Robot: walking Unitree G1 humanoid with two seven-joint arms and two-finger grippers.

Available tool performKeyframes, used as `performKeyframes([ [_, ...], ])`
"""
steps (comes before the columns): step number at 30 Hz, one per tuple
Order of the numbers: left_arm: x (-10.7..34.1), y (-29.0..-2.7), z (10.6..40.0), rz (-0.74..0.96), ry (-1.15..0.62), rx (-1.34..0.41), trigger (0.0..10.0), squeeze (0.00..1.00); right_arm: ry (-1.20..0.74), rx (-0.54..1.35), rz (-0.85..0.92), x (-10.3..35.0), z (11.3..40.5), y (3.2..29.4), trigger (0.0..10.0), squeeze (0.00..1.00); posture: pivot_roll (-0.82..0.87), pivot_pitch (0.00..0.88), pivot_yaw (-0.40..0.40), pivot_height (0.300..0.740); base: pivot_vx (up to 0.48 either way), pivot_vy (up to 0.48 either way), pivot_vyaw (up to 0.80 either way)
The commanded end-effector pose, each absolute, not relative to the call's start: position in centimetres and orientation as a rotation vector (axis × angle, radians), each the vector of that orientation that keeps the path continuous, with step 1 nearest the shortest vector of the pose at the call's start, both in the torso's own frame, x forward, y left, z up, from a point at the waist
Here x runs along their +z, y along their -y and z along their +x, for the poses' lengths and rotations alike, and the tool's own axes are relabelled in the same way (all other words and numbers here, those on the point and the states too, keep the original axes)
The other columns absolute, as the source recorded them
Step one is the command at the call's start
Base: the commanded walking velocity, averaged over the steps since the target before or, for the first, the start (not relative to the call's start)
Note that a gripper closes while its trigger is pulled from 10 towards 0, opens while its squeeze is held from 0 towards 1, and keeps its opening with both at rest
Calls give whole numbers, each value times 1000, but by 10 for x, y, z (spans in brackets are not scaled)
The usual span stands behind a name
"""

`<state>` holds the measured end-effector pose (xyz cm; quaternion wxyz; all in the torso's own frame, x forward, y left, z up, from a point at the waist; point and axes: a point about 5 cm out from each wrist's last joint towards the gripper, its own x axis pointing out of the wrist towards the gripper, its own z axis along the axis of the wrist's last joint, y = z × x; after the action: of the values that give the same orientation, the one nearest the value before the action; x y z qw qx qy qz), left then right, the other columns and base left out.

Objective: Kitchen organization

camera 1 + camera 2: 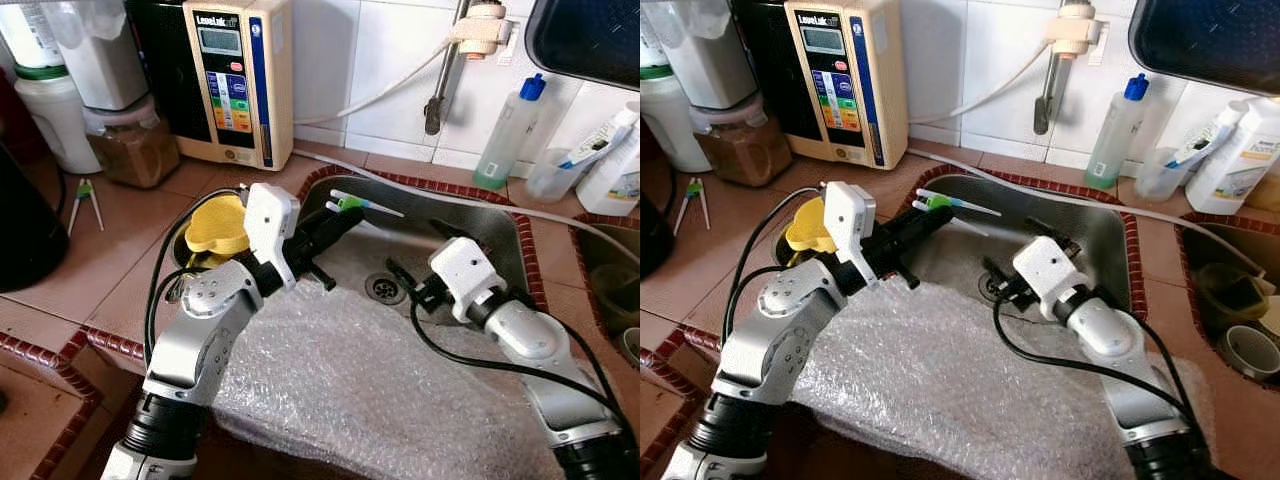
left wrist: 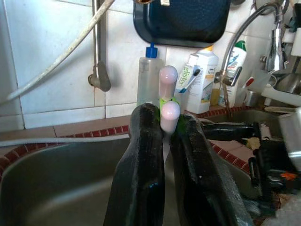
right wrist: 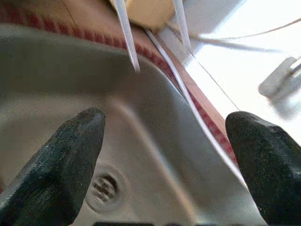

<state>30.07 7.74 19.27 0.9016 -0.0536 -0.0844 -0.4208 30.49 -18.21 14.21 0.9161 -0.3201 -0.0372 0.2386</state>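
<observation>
Nearest the robot, a sheet of bubble wrap [image 1: 370, 385] is lying over the counter edge and the front lip of the sink [image 1: 495, 228]; both silver arms are reaching across it.

Left gripper [image 1: 345, 212]: fingers are closing on a pair of white training chopsticks with a green collar. In the left wrist view the two black fingers [image 2: 141, 155] are pressing the rounded handle ends [image 2: 169, 115] between them, with almost no gap showing. The chopsticks are sticking out past the fingertips, over the back-left part of the sink basin, above the steel and not touching it.

Right gripper [image 1: 410, 285]: jaws are standing wide apart, holding nothing. In the right wrist view its fingertips [image 3: 77, 136] are framing the drain [image 3: 103, 186] and the sink's curved wall. It is hovering low in the basin, just beside the drain [image 1: 385, 288].

Edges: a red tile border [image 1: 520, 235] is running round the sink rim. A yellow funnel [image 1: 218, 228] is sitting just beside the left wrist. Open basin is lying between the two grippers.

Farther back, a white hose [image 1: 440, 192] is crossing behind the sink. Against the tiled wall are standing a water ionizer [image 1: 238, 80], a clear bottle with a blue cap [image 1: 508, 130], and a metal tap pipe [image 1: 445, 65].
</observation>
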Motion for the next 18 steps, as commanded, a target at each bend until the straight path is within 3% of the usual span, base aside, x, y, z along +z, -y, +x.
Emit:
performKeyframes([
  [1,202,-78,302,-100,218,-858,0,0,95,488,-707,145,309,184,10000,0,-80,0,-19,740,0,0,0],
  [8,208,-86,310,-86,266,-741,0,0,126,412,-733,153,321,193,10000,0,-72,0,-21,740,0,0,0],
  [11,212,-99,316,-72,306,-601,0,0,190,347,-714,164,328,197,10000,0,-65,0,-24,740,0,0,0],
  [18,211,-102,317,-72,307,-557,0,0,312,223,-677,185,337,202,10000,0,-62,0,-28,740,0,0,0],
])
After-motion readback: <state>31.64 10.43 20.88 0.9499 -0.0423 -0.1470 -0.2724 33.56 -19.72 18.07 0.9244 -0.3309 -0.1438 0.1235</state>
